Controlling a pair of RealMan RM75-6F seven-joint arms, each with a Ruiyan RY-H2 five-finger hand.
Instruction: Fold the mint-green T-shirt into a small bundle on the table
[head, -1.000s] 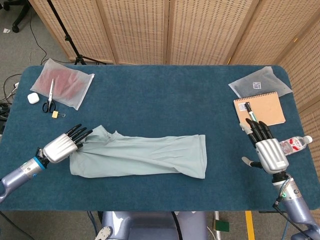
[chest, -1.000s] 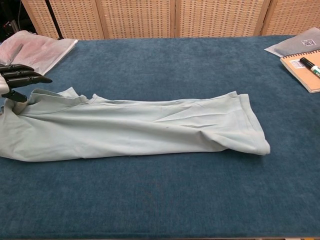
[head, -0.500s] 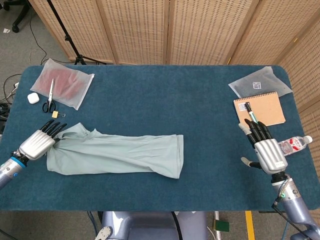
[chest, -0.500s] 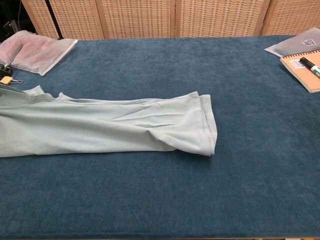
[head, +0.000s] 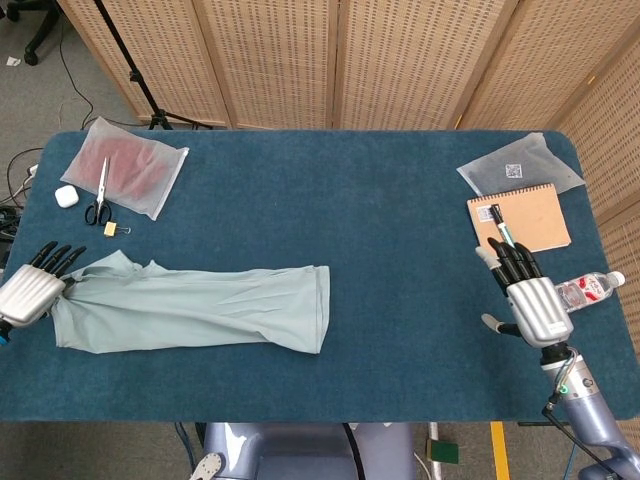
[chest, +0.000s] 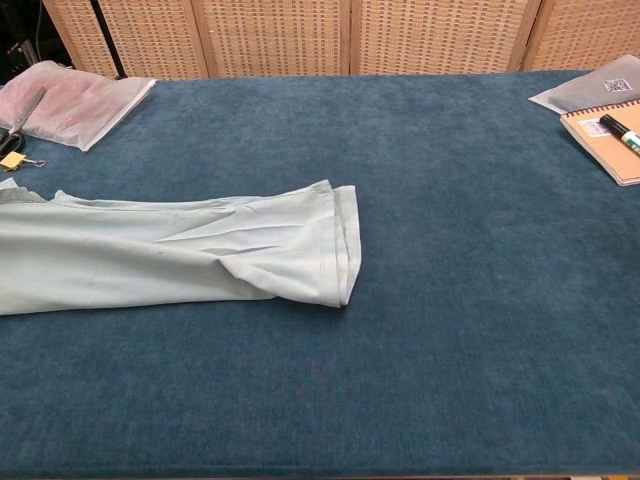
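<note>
Shirt (head: 190, 310): I'm dragging it further left than a second ago.
Left hand (head: 30, 292): fingers gripping its collar end.
Right hand (head: 530, 300): fingers hanging spread, holding nothing.
Pouch (head: 130, 165): well beyond my left fingers, holding something red.

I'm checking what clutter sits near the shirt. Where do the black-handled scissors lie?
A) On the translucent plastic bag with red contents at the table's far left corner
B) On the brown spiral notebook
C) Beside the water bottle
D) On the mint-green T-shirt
A: in the head view the black-handled scissors lie partly on the translucent plastic bag with red contents, apart from the mint-green T-shirt.
</note>
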